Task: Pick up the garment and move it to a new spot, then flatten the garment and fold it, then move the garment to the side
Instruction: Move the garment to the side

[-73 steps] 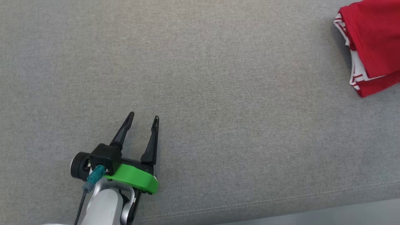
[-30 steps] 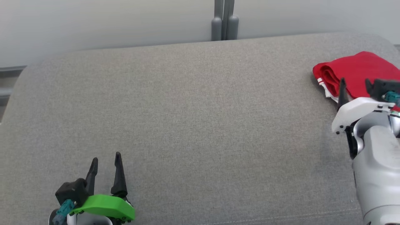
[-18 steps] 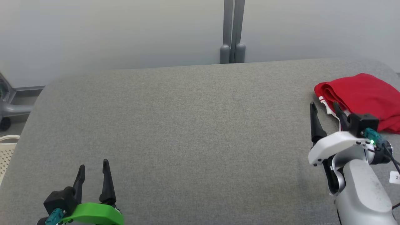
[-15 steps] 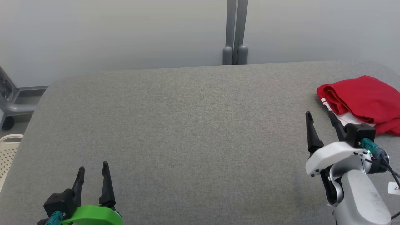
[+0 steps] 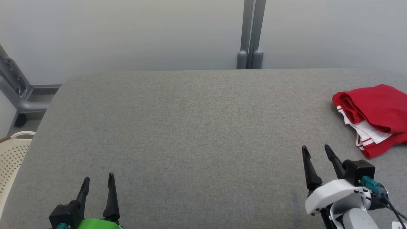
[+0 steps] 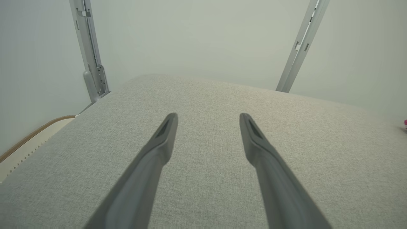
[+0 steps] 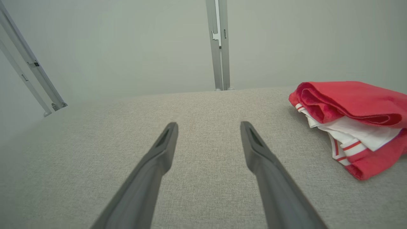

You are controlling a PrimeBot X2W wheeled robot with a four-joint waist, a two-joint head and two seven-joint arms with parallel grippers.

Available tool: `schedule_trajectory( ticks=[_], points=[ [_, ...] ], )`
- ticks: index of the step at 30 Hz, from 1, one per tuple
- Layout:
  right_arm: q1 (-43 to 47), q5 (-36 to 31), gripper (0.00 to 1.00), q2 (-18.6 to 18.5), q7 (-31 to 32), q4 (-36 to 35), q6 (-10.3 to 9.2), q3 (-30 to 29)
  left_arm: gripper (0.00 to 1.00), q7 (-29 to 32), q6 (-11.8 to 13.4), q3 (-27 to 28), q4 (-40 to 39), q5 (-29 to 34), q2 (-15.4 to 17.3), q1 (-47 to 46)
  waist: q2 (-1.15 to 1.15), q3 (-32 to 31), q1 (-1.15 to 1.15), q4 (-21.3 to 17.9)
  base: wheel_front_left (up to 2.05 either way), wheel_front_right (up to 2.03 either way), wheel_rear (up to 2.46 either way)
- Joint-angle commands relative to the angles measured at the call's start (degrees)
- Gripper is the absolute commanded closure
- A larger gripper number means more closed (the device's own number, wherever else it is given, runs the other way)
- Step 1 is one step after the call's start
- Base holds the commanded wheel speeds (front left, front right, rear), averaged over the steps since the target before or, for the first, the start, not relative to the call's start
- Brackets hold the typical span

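The garment [image 5: 376,114] is a folded red piece with white, red-striped trim, lying at the right edge of the grey cushioned surface [image 5: 190,127]. In the right wrist view the garment [image 7: 353,121] lies to the right of my fingers. My right gripper [image 5: 315,150] stands open at the lower right, a little short and left of the garment, holding nothing; it shows as right gripper [image 7: 208,127] over bare fabric. At the lower left my left gripper [image 5: 98,179] is open and empty, also seen as left gripper [image 6: 208,118] above bare fabric.
A pale wall with a grey upright post [image 5: 251,35] runs behind the surface. A cream perforated basket [image 5: 11,152] sits off the left edge, beside a grey metal frame [image 5: 16,92]. The surface's rounded far corners drop off.
The head camera has tilted up, bringing wall, post and basket into view. My right gripper has drawn back from the garment, towards the near edge. The left gripper stays open; the right one has opened.
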Motion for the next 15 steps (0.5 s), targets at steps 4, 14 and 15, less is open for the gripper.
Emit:
schedule_trajectory(
  ticks=[4,14,15],
  points=[
    [3.4,0.6,0.0,-0.1,-0.2,-0.5,-0.08,1.6,0.0,-0.3,-0.5,0.3,0.1,1.5,-0.6,1.7,0.0,-0.4,0.0,0.3,0.0,0.0,0.0],
    [6.2,-0.8,0.0,-0.1,0.2,0.1,-0.08,0.6,0.0,-0.3,-0.8,0.8,1.6,2.7,-1.0,2.6,0.0,-0.2,0.0,-0.3,0.0,0.0,0.0],
    [6.2,-1.2,0.0,-0.1,0.1,-0.1,-0.08,0.4,0.0,-0.3,-1.0,0.9,1.9,2.6,-1.0,2.4,0.0,-0.1,0.0,-0.3,0.0,0.0,0.0]
  ],
)
